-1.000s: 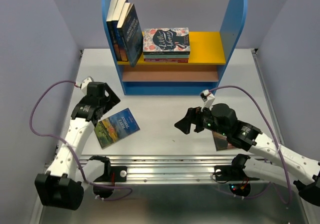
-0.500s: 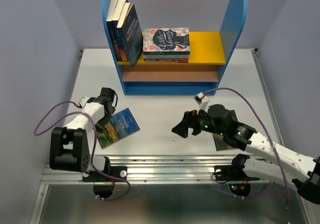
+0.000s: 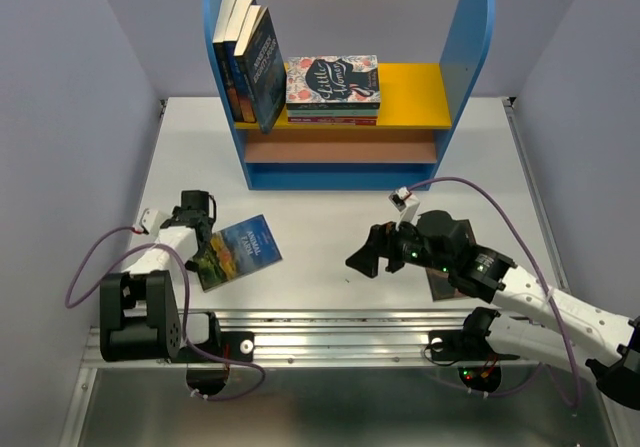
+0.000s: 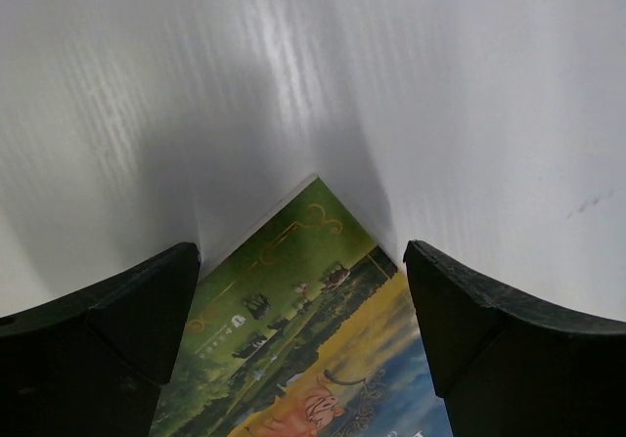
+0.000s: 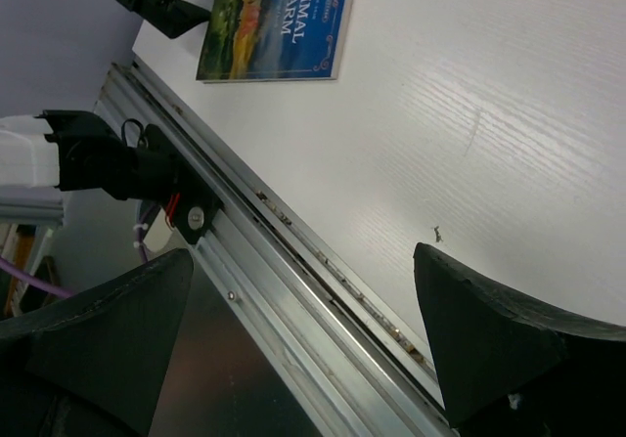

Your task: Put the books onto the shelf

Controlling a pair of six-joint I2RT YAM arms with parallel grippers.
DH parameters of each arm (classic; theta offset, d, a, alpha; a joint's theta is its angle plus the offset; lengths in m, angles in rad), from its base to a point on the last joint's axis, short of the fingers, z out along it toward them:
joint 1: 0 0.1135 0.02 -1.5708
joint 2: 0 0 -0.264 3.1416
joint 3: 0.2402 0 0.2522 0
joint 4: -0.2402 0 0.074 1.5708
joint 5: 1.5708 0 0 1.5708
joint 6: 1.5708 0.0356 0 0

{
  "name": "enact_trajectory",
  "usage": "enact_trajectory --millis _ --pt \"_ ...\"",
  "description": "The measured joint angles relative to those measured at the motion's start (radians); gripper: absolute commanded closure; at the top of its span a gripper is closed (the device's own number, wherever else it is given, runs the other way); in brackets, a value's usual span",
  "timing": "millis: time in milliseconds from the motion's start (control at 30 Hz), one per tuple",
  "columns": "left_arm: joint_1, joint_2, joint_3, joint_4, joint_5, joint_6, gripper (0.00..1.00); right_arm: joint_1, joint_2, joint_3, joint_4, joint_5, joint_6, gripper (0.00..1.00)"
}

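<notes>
Left gripper wide open, nothing clamped: corner of the flat book sits between its black fingers. The right wrist and top views read the title, Animal Farm; thin glossy landscape cover. Right gripper open and empty, book well ahead of it. White table is finely ribbed. Top view alone shows the shelf far beyond both claws: blue round-topped panels, upright books leaning inside.

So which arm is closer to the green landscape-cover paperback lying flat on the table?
Left. The left arm's fingers, open, straddle a corner of the green landscape-cover paperback from its left side. The right arm's fingers, also open, are well off to its right, apart from it.
</notes>
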Motion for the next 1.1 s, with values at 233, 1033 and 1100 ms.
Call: enact_trajectory --millis 233,1033,1100 --pt "-0.09 0.162 0.109 0.028 -0.056 0.043 0.01 0.0 0.023 0.0 -0.003 -0.001 0.0 0.0" --pt "-1.055 0.332 0.33 -0.052 0.138 -0.254 0.01 0.0 -0.043 -0.051 -0.022 0.063 0.059 0.0" --pt "-1.161 0.396 0.405 -0.068 0.177 -0.275 0.01 0.0 -0.054 -0.052 -0.043 0.114 0.082 0.0"
